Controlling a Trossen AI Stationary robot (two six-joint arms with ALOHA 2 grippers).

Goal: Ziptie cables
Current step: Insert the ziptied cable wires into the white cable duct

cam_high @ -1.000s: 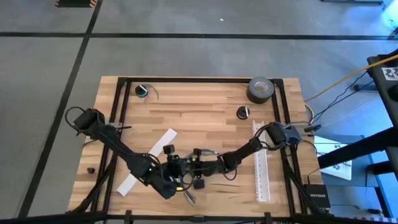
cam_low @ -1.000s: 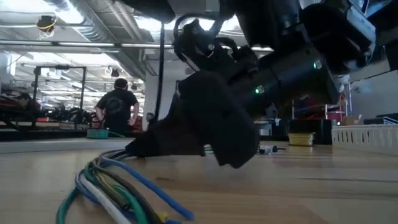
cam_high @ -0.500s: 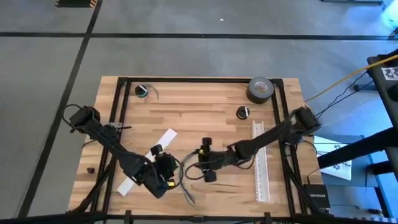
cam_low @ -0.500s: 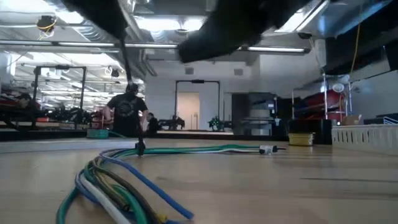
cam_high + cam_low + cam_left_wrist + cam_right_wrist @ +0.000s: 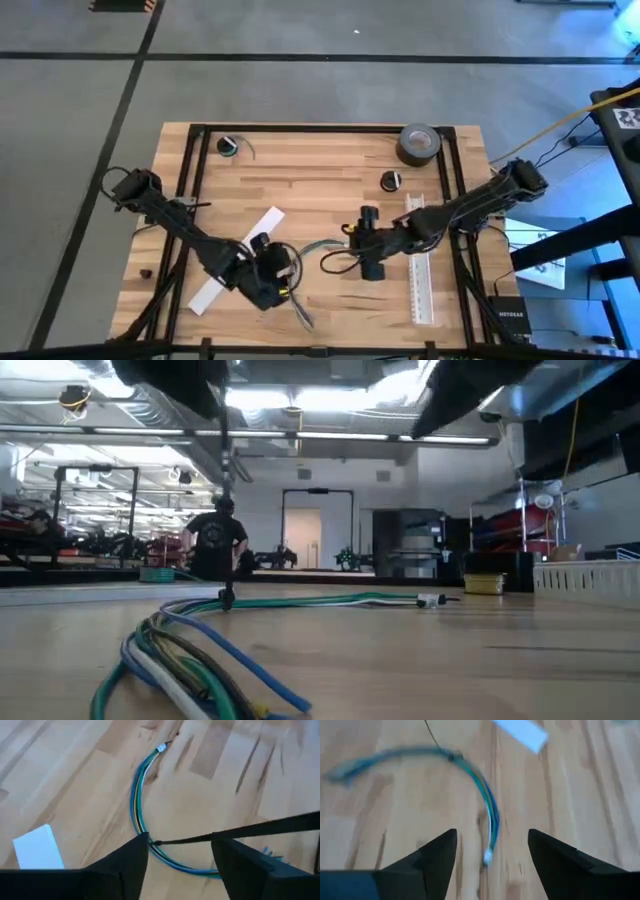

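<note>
The cables (image 5: 312,246) lie on the table in a loose curve between my two grippers; their near end (image 5: 200,660) shows large in the low view. The ziptie (image 5: 224,510) is a thin black strip. It stands up from the bundle (image 5: 137,800), where its head (image 5: 150,841) sits on the wires. My left gripper (image 5: 275,268) hangs open above the bundle, the ziptie's tail (image 5: 175,840) crossing the gap between its fingers. My right gripper (image 5: 368,243) is open above the table, to the right of the bundle's far end (image 5: 485,795). My left gripper has the ziptie's tail (image 5: 235,832) running past one fingertip (image 5: 220,845). I cannot tell whether they touch. The strip rises from the bundle, which rests on the table.
A grey tape roll (image 5: 420,143) sits at the far right. A white slotted strip lies at the right (image 5: 420,275) and a plain white one at the left (image 5: 225,275). Small black parts (image 5: 390,180) (image 5: 229,145) lie farther back. A person (image 5: 213,540) stands in the room beyond.
Both grippers were close together, low over the bundle's middle, and have risen. My right gripper has drawn away toward the table's right and far side. My left gripper has stayed near the bundle. The ziptie now stands nearly upright from the wires.
</note>
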